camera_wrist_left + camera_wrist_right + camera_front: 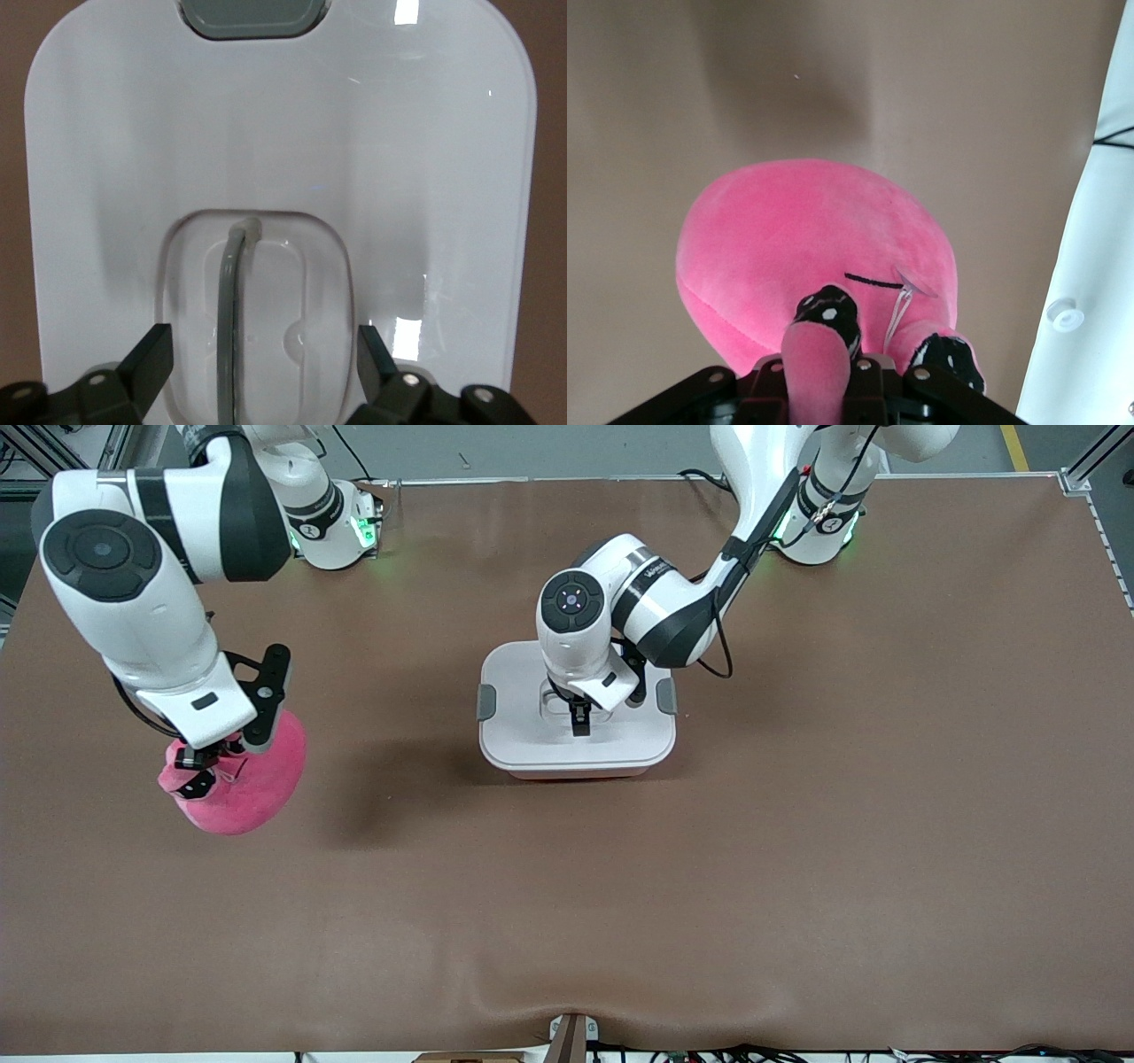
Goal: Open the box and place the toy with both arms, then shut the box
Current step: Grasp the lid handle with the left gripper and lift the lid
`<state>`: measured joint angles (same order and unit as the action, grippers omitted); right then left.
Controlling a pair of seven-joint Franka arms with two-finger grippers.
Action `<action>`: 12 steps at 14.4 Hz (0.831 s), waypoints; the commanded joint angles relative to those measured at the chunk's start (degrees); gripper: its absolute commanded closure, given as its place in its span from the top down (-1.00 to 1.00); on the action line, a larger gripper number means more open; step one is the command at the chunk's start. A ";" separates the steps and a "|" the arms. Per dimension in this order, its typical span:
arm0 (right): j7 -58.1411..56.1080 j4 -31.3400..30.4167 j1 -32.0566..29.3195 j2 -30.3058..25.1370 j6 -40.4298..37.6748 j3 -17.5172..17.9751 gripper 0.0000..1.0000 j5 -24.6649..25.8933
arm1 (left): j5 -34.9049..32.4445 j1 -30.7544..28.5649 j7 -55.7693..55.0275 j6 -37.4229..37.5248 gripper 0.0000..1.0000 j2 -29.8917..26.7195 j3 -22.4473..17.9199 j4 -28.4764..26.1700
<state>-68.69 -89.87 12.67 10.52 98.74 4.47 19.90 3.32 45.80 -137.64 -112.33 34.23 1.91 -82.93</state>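
Observation:
The box [532,731] stands at the table's middle with its white lid [266,133] on. My left gripper [580,722] hovers just over the lid's recessed centre, open, with a finger on either side of the grey handle [230,301]; in the left wrist view the gripper [263,338] touches nothing. My right gripper [208,766] is shut on a small limb of the pink plush toy [252,784] and holds it above the table toward the right arm's end. In the right wrist view the toy [806,239] hangs from the gripper [833,376], its dark, white-spotted limb patches showing.
Grey latches sit at both ends of the lid [486,701] [666,695]; one shows in the left wrist view [252,18]. The brown table [797,824] is bare around the box. The toy's shadow lies on the table between toy and box.

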 commanded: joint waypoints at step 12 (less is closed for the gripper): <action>-2.95 -2.06 1.21 -0.33 0.83 -0.34 -1.00 0.22 | -1.65 0.52 -1.31 0.01 -1.00 0.05 -0.60 1.55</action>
<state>-71.30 -91.38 13.35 10.83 99.01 4.15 19.90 2.79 45.89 -137.73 -112.34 34.24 1.83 -82.20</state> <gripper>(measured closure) 0.846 0.934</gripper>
